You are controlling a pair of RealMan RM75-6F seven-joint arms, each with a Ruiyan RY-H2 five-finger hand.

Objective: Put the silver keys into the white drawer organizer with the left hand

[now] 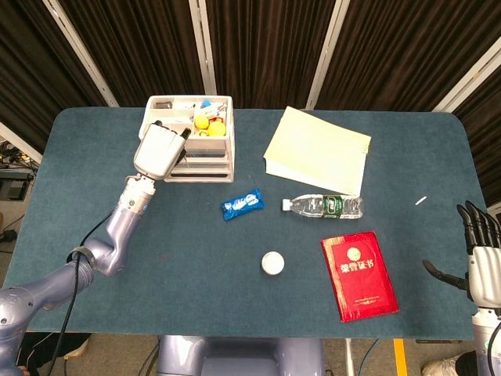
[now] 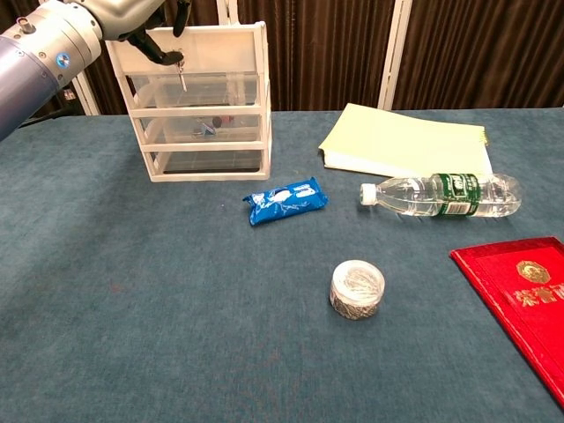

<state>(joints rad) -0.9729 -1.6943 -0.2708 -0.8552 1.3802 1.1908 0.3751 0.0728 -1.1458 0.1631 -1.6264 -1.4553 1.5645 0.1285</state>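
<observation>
At the far left of the blue-covered table [image 1: 102, 188], the white plastic three-tier drawer organizer [image 2: 204, 132] stands upright, its open top tray holding small yellow and blue items. The left hand [image 1: 160, 150] hovers over the organizer's front left corner, fingers closed in a pinch on the silver keys [image 2: 180, 70]. In the chest view, the keys hang from the fingertips in front of the top tier, just below the organizer's upper rim; they are not inside the tray. The right hand [image 1: 480, 258] sits off the table's right edge, near the near right corner, fingers spread and holding nothing.

Toward the far edge, right of the organizer, lies a pale yellow stack of paper [image 1: 316, 150]. Near the table's centre lie a blue snack packet [image 1: 242, 204] and a clear plastic bottle with a green label [image 1: 322, 206], on its side. Nearer the front edge stand a small round clear tub with a whitish lid and a red booklet with gold lettering [image 1: 358, 275].
</observation>
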